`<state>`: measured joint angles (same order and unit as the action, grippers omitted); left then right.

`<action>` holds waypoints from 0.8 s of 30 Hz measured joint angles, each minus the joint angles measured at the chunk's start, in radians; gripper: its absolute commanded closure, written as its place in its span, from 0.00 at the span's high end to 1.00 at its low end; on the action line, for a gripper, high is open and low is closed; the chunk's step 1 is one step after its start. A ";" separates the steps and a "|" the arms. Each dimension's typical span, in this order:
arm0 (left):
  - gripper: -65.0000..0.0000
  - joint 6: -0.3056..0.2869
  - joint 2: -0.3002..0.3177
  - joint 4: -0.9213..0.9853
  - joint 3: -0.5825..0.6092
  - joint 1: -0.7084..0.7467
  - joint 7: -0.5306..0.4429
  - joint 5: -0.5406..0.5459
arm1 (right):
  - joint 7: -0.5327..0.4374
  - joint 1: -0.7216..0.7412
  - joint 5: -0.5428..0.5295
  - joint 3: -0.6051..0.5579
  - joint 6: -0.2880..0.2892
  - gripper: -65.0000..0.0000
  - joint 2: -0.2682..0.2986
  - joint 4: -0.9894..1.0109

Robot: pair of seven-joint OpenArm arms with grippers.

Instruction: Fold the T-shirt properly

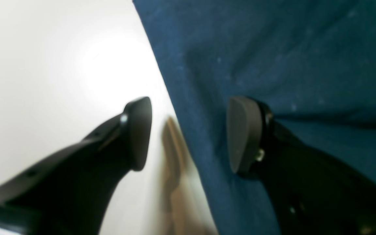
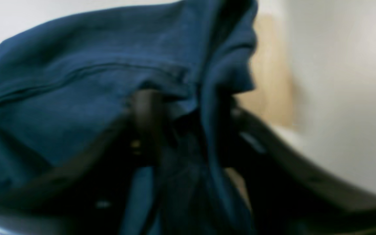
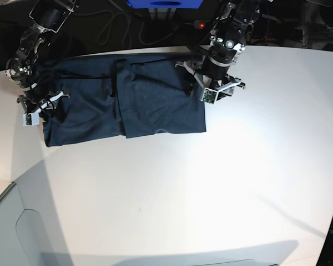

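Note:
The dark navy T-shirt lies spread on the white table, with a folded panel over its right half. At the shirt's right edge, my left gripper is open. In the left wrist view this left gripper straddles the hem of the T-shirt, one finger over bare table and the other over cloth. My right gripper is at the shirt's left end. The right wrist view is blurred. There a bunched ridge of the T-shirt rises between the fingers of the right gripper and partly covers them.
Black cables and a blue box sit behind the table's far edge. The table's curved front edge runs along the lower left, with a grey panel below it. Both arms stand along the back of the table.

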<state>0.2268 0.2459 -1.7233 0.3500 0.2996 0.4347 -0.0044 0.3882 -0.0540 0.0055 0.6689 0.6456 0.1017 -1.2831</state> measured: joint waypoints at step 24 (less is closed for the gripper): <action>0.54 0.000 -0.002 -0.001 -0.002 0.033 -0.021 0.000 | 0.080 -0.115 0.045 -0.144 0.004 0.00 -0.055 -0.421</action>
<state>0.2272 0.2440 -1.7241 0.3485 0.3325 0.4137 -0.0040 0.4686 -0.1688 0.0509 0.5247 0.6498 0.0471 -1.7042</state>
